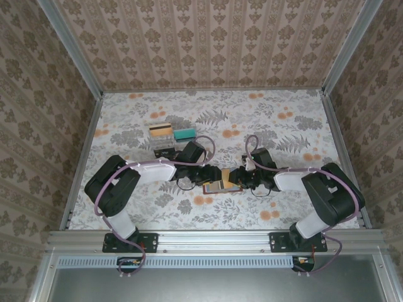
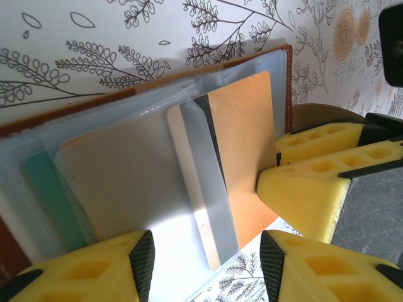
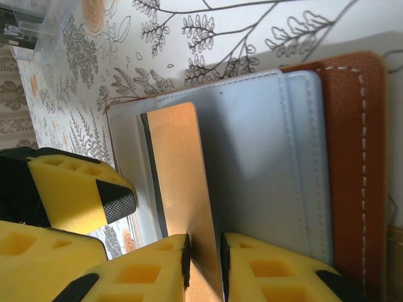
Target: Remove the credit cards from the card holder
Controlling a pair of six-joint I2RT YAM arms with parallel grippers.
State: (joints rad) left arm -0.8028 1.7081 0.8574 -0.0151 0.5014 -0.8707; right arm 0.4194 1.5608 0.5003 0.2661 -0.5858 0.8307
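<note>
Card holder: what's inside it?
An orange card, partly slid out and between the right gripper's closing fingers, plus a teal card in clear sleeves. Anything beneath them is covered.

Open card holder (image 2: 286,69) on leaf-print tablecloth (image 2: 126,38), brown leather rim along top and right side. Clear plastic sleeves (image 2: 19,170) fanned over the inner face. Tilted orange card (image 2: 242,145) with black stripe and silvery band, lower end sticking out past the sleeve edge. Left of it, pale beige card (image 2: 119,182) and teal card (image 2: 50,195), both inside sleeves. At bottom edge, left gripper (image 2: 208,267): yellow foam fingers (image 2: 94,270) well apart, lower end of the orange card between them, not pinched. From right, right gripper (image 2: 269,168): two yellow fingers stacked close together at the orange card's right edge, touching it. Orange blossoms in print, top right corner.
</note>
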